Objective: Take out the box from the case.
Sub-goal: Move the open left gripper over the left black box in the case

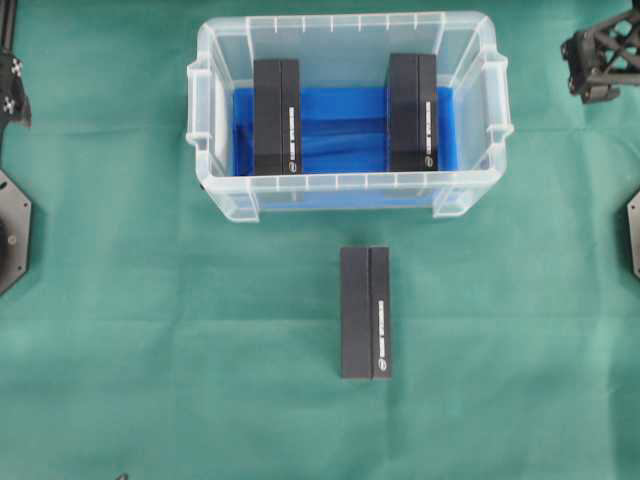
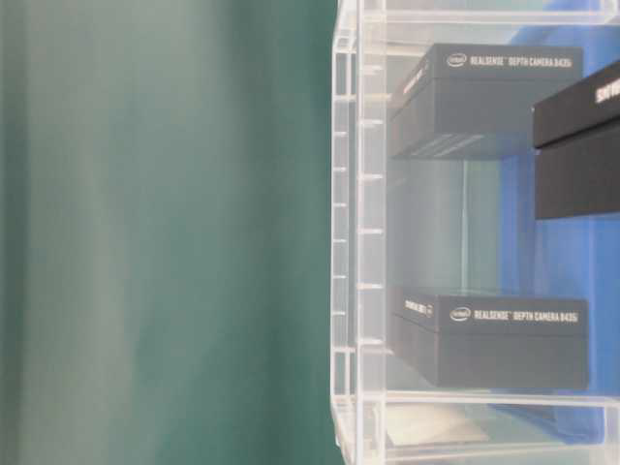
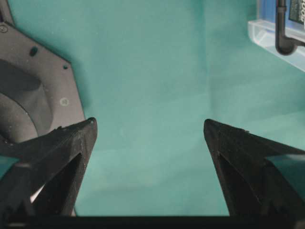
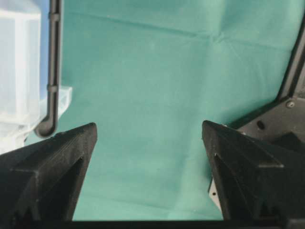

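The case (image 1: 345, 181) is a clear plastic bin with a blue lining at the back middle of the green cloth. Two black boxes lie inside it, one on the left (image 1: 276, 117) and one on the right (image 1: 413, 112). A third black box (image 1: 365, 312) lies on the cloth just in front of the case. My left gripper (image 3: 150, 126) hovers open over bare cloth at the far left, holding nothing. The right gripper (image 4: 149, 129) is open and holds nothing, at the far right beside the case (image 4: 19, 71).
The black arm bases sit at the left edge (image 1: 10, 230) and the right edge (image 1: 634, 232) of the table. Part of the right arm (image 1: 600, 55) shows at the back right corner. Green cloth (image 1: 150, 350) covers the table.
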Motion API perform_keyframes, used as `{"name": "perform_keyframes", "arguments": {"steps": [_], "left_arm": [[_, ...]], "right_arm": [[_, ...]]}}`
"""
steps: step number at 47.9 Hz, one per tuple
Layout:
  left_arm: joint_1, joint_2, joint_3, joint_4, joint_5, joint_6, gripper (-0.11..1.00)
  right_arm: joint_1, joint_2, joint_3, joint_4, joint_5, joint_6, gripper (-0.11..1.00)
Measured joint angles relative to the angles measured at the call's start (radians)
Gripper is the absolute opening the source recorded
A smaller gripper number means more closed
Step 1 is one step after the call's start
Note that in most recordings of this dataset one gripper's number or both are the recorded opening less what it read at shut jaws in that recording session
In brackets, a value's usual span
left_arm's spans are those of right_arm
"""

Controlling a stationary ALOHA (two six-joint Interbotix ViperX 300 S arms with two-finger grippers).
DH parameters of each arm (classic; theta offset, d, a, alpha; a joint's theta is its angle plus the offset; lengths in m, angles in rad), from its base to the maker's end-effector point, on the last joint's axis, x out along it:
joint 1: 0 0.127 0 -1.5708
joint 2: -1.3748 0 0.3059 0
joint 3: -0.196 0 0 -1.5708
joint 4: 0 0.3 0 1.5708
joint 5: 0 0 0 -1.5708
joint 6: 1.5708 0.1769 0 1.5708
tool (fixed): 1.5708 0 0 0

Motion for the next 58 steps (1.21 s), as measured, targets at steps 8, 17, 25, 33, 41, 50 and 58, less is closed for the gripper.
{"name": "perform_keyframes", "arguments": {"steps": [8, 17, 25, 33, 41, 50, 58], "left_arm": [[0.0, 0.0, 0.0, 0.0, 0.0, 0.0, 0.98], [-0.002, 0.0, 0.0, 0.002, 0.0, 0.0, 0.98], [0.0, 0.002, 0.0, 0.005, 0.0, -0.002, 0.98], [0.0, 0.028, -0.002, 0.005, 0.0, 0.006, 0.98], [-0.002, 0.081, -0.021, 0.005, -0.008, 0.002, 0.98], [-0.008, 0.152, -0.061, 0.005, -0.044, -0.002, 0.98], [-0.031, 0.244, -0.124, 0.005, -0.081, -0.012, 0.98]], "right_arm": [[0.0, 0.002, 0.003, 0.011, 0.0, 0.0, 0.87], [0.0, 0.0, 0.003, 0.012, 0.0, 0.0, 0.87], [0.0, 0.002, 0.003, 0.014, 0.002, 0.0, 0.87], [0.0, 0.0, 0.003, 0.015, -0.002, 0.0, 0.87], [0.0, 0.002, 0.003, 0.015, 0.0, 0.0, 0.87], [0.0, 0.002, 0.003, 0.015, 0.0, -0.002, 0.87], [0.0, 0.002, 0.003, 0.015, 0.0, -0.002, 0.87]]}}
